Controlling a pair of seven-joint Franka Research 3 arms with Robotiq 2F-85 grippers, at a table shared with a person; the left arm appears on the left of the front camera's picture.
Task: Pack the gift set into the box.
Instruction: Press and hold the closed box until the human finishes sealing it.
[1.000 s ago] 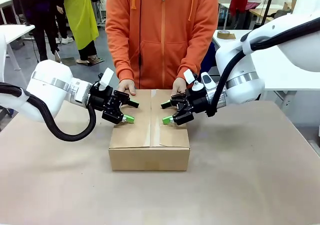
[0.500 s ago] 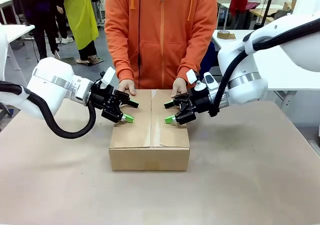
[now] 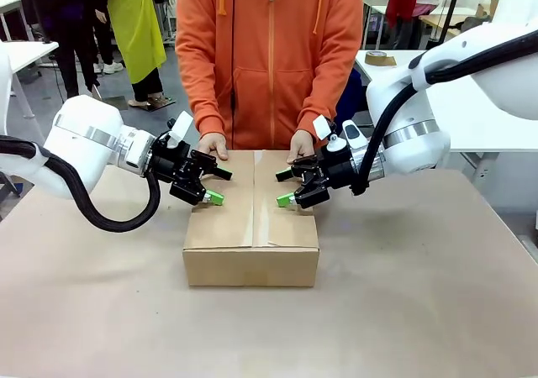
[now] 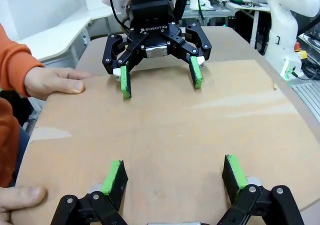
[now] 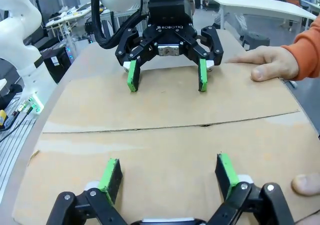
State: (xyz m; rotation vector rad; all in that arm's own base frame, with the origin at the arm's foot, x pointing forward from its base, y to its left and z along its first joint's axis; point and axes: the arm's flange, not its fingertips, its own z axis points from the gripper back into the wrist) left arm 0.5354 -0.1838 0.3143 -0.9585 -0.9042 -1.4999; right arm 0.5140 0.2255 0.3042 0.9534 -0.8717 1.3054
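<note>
Item: the box (image 3: pixel 250 256), brown corrugated carton, at the middle of the table (image 3: pixel 403 302), all top flaps folded down flat. The seam (image 3: pixel 253 202) between the two upper flaps runs from my side toward the person; I judge the carton's long axis lies along that seam, though foreshortening leaves this uncertain. Gift set: hidden if inside, since the closed flaps cover the interior. Left gripper (image 3: pixel 218 186): jaws spread wide, holding nothing, green pads (image 4: pixel 114 174) low over the left flap near its outer edge, pointing inward at the seam; whether a pad touches the cardboard I cannot tell. Right gripper (image 3: pixel 282 188): same condition, wide open and empty, low over the right flap, pointing back at the left one. The two face each other across the seam, each about equally near it, the carton directly beneath both. Person's hands: one (image 3: pixel 212 146) on the far edge of the left flap, the other (image 3: pixel 301 145) on the far edge of the right flap, fingers flat, just beyond my fingertips. Status, as a judgement: flaps closed and held down, sealing not yet evident; any press downward should stay clear of those fingers.
</note>
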